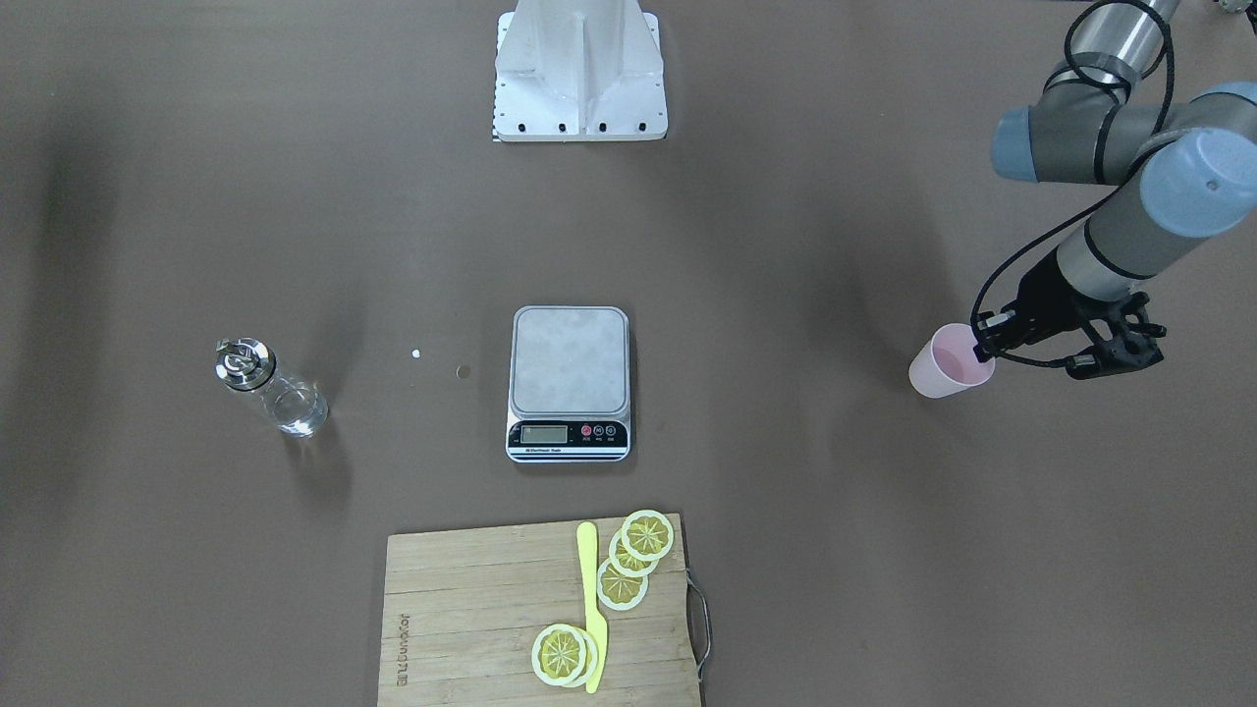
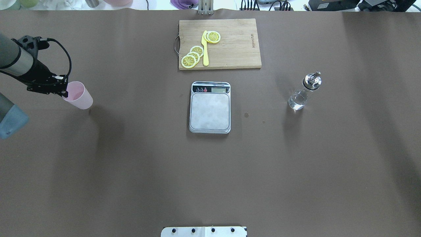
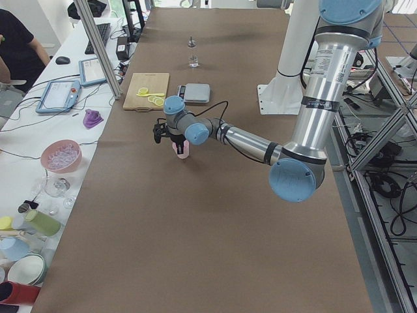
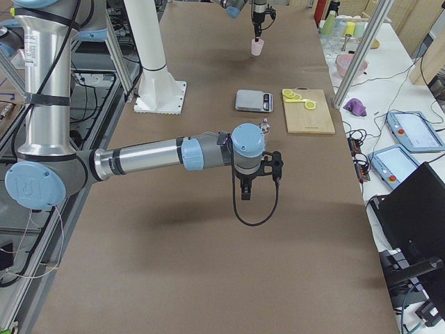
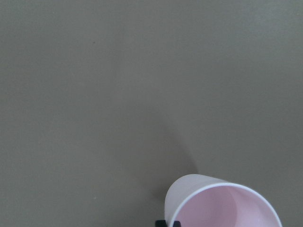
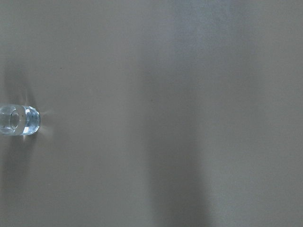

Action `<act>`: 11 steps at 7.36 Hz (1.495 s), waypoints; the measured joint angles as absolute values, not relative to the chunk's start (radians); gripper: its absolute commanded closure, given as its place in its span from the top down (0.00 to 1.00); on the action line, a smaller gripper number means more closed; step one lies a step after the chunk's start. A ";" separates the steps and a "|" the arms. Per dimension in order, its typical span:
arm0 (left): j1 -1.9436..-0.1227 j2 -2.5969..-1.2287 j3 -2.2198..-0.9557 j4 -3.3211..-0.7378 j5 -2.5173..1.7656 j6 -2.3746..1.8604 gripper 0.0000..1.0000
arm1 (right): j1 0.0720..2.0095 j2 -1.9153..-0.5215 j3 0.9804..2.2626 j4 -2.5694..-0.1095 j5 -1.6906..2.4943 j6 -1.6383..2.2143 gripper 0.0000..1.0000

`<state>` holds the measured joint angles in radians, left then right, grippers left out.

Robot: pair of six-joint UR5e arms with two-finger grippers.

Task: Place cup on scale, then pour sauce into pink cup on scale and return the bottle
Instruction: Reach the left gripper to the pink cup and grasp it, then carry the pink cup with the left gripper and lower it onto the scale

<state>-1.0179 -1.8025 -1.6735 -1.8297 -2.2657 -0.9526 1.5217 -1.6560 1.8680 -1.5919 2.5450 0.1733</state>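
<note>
Pretty much at the very start here. The cup (image 1: 948, 361) is way off at the robot's left end of the table (image 1: 786, 540), well apart from the scale (image 1: 570, 363), whose steel platform has nothing on it. The left gripper (image 1: 982, 351) has its fingers clamped on the cup's rim, one seemingly inside and one outside. From the shadow I'd guess the cup is lifted a bit or about to be, but I can't say for sure it's off the table.

So nothing on the list is done as far as I can see. The cup needs to travel over to the scale, then comes the pour, then the bottle goes back.

The bottle (image 1: 270, 388) stands upright on the opposite side of the scale, also well apart from it, with nothing touching it. The right gripper (image 4: 244, 193) hangs over bare table on that side, pointing down. It only shows up in the side view, so I can't tell if its fingers are apart or together.

Contents: the cup looks empty in the left wrist view, just pink inside. The bottle has the sauce (image 1: 295, 407) in it, clear like water, and I can't read how full it is. A cutting board (image 1: 481, 609) with lemon slices (image 1: 647, 535) and a yellow knife (image 1: 592, 609) sits just past the scale's display side.
</note>
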 measured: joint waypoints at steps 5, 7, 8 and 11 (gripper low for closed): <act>-1.025 -2.111 -1.739 -1.429 -2.282 -1.100 0.00 | 1.522 -1.665 1.878 -1.586 2.482 0.172 1.00; -0.966 -2.197 -1.737 -1.410 -2.271 -1.255 0.00 | 1.521 -1.665 1.879 -1.586 2.478 0.187 1.00; -0.913 -2.242 -1.735 -1.409 -2.238 -1.345 0.00 | 1.518 -1.662 1.880 -1.587 2.478 0.195 1.00; -0.779 -2.385 -1.651 -1.420 -2.115 -1.534 0.00 | 1.511 -1.662 1.891 -1.588 2.468 0.199 1.00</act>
